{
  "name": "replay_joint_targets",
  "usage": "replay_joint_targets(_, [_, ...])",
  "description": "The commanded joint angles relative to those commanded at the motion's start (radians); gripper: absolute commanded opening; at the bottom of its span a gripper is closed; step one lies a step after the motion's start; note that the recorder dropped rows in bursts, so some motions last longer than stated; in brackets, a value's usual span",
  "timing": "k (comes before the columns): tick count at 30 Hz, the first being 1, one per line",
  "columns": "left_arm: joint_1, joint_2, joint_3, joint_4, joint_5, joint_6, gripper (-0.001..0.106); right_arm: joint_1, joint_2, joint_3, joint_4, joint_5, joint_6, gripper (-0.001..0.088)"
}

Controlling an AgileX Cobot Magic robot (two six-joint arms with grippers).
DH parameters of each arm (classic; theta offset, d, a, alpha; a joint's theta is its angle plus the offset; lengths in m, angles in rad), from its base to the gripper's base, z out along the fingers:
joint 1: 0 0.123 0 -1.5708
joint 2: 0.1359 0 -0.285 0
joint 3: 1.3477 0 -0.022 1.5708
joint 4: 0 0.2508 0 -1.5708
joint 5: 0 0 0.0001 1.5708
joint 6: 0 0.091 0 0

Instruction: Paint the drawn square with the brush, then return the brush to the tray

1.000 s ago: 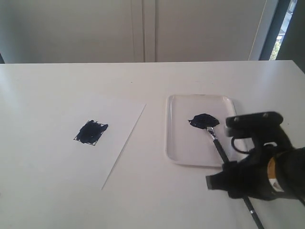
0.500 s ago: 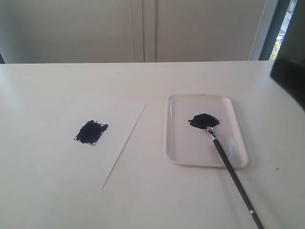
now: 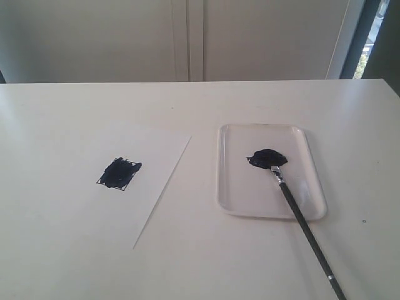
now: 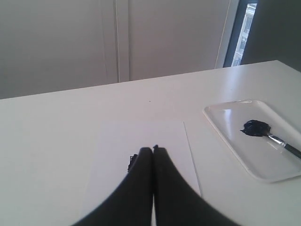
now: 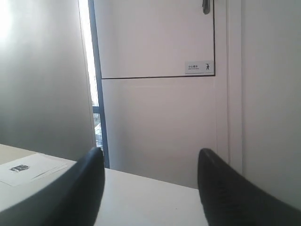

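The square (image 3: 119,173) sits on the paper (image 3: 75,206) and is filled with dark paint that strays a little past its lines on one side. In the exterior view the paper lies on the bench (image 3: 187,262) toward the left edge. The tray (image 3: 234,187) rests apart from the paper, nearer the right edge, with a dark blob (image 3: 267,157) of paint on its floor. The brush (image 3: 304,228) lies on its own, with its bristles touching the blob. Its handle crosses the tray's near rim and runs over the bench toward the near right corner, where its end leaves the frame. The left tool (image 4: 153,150) has its fingers pressed together with nothing between them. It hangs over the paper, and its tips hide part of the square; they do not touch the sheet. The right tool (image 5: 150,153) has its fingers partly open and empty. It sits above the bench and points at a pale door (image 5: 155,117) that bears a small sign (image 5: 198,67).
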Motion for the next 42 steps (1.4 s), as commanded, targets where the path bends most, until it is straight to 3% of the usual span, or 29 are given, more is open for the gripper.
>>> replay_joint_targets(7, [0.0,0.0,0.0,0.0,0.0,0.001,0.0,0.0,0.0,0.005,0.0,-0.002,0.0,0.0554])
replay_joint_targets(12, [0.028,-0.018,0.051,0.0,-0.046,0.001,0.0,-0.012,-0.021,0.092,-0.004,-0.035,0.016,0.0554])
replay_joint_targets(15, [0.092,-0.068,0.137,0.021,-0.077,0.001,0.0,-0.034,-0.062,0.211,-0.004,-0.09,0.015,0.0554])
replay_joint_targets(22, [0.278,-0.209,0.269,0.076,0.037,0.001,0.0,-0.09,-0.1,0.498,-0.001,-0.087,0.015,0.0554])
replay_joint_targets(24, [0.328,-0.25,0.292,0.076,0.05,0.001,0.0,-0.11,-0.1,0.501,0.014,-0.022,0.015,0.0554])
replay_joint_targets(26, [0.362,-0.287,0.316,0.073,0.046,0.001,0.0,-0.136,-0.101,0.501,0.032,0.118,0.015,0.0554])
replay_joint_targets(28, [0.393,-0.316,0.333,0.073,0.052,0.001,0.0,-0.165,-0.103,0.501,0.036,0.17,0.015,0.0554])
replay_joint_targets(30, [0.41,-0.338,0.347,0.073,0.054,0.001,0.0,-0.199,-0.105,0.501,0.036,0.167,0.018,0.0554])
replay_joint_targets(38, [0.414,-0.338,0.425,0.071,0.113,0.001,0.0,-0.438,-0.105,0.501,0.063,0.16,0.018,0.0554])
replay_joint_targets(42, [0.411,-0.338,0.437,0.068,0.204,0.002,0.0,-0.461,-0.105,0.501,0.063,0.16,0.018,0.0554])
